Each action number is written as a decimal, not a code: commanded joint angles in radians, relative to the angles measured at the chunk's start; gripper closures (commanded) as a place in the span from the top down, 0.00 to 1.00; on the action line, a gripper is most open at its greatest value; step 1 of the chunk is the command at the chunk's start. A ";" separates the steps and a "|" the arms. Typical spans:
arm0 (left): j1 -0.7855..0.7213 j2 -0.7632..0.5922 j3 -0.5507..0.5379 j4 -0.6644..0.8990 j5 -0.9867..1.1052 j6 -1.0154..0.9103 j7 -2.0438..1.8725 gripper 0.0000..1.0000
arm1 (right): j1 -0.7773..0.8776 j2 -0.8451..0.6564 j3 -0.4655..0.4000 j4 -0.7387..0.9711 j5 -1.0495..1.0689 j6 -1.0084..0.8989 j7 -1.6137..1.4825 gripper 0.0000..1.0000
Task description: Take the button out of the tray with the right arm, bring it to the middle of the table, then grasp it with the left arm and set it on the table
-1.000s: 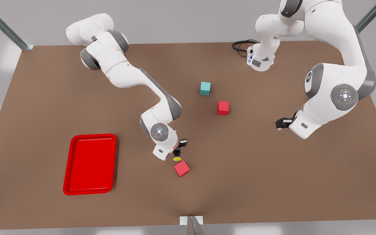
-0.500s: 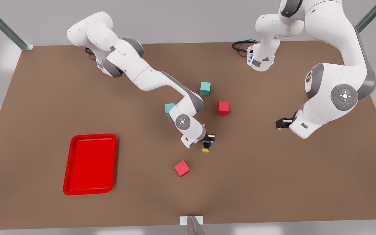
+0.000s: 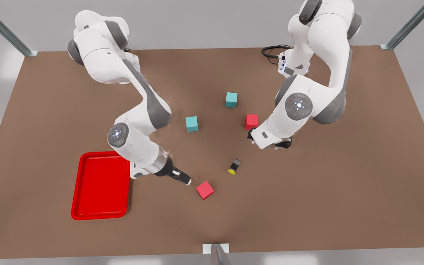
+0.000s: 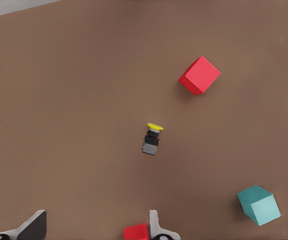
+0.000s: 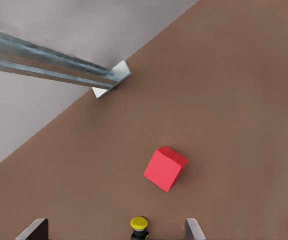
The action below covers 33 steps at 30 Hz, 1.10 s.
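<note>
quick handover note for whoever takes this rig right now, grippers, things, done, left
Right gripper: open, holding nothing, high over the brown tabletop between the glossy red tray and a red cube.
Left gripper: open, holding nothing, beside another red cube.
Small yellow-capped button: on its side at mid-table, free of both grippers.
Done: button out of the tray, at the middle.
Left: left arm grasps it and sets it down.

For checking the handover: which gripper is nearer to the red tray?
Right. The right gripper is close beside the tray; the left gripper is far off, beyond the button.
</note>
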 commanded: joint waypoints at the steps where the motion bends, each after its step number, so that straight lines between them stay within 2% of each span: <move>1: -0.033 0.067 -0.005 0.031 -0.003 0.189 -0.140 1.00 | -0.153 -0.090 -0.002 -0.039 -0.099 -0.365 -0.500 1.00; 3: -0.055 0.163 -0.003 0.084 0.000 0.252 -0.140 1.00 | -0.306 -0.167 -0.005 -0.041 -0.240 -0.549 -0.724 1.00; 4: -0.070 0.193 0.003 0.084 0.003 0.283 -0.140 1.00 | -0.360 -0.213 -0.003 -0.064 -0.262 -0.583 -0.777 1.00; 6: -0.072 0.235 0.003 0.078 0.061 0.286 -0.122 1.00 | -0.432 -0.391 0.000 -0.311 -0.256 -0.497 -0.775 1.00; 7: -0.089 0.242 0.003 0.075 0.062 0.286 -0.122 1.00 | -0.383 -0.419 -0.060 -0.329 -0.248 -0.514 -0.786 1.00; 8: -0.099 0.255 0.004 0.069 0.073 0.286 -0.120 1.00 | -0.310 -0.425 -0.156 -0.320 -0.230 -0.565 -0.882 1.00; 9: -0.101 0.266 0.003 0.055 0.125 0.283 -0.120 1.00 | -0.309 -0.434 -0.178 -0.317 -0.181 -0.569 -0.913 1.00; 14: -0.105 0.265 0.001 -0.031 0.132 0.289 -0.123 1.00 | -0.300 -0.397 -0.178 -0.243 -0.190 -0.582 -0.890 1.00; 19: -0.101 0.222 0.001 -0.221 0.184 0.459 -0.125 1.00 | -0.299 -0.388 -0.180 -0.217 -0.204 -0.563 -0.884 1.00; 25: -0.108 0.263 0.000 -0.281 0.271 0.546 -0.120 1.00 | -0.305 -0.366 -0.181 -0.205 -0.205 -0.493 -0.886 1.00; 33: -0.105 0.305 0.000 -0.279 0.277 0.573 -0.037 1.00 | -0.296 -0.351 -0.178 -0.205 -0.221 -0.496 -0.886 1.00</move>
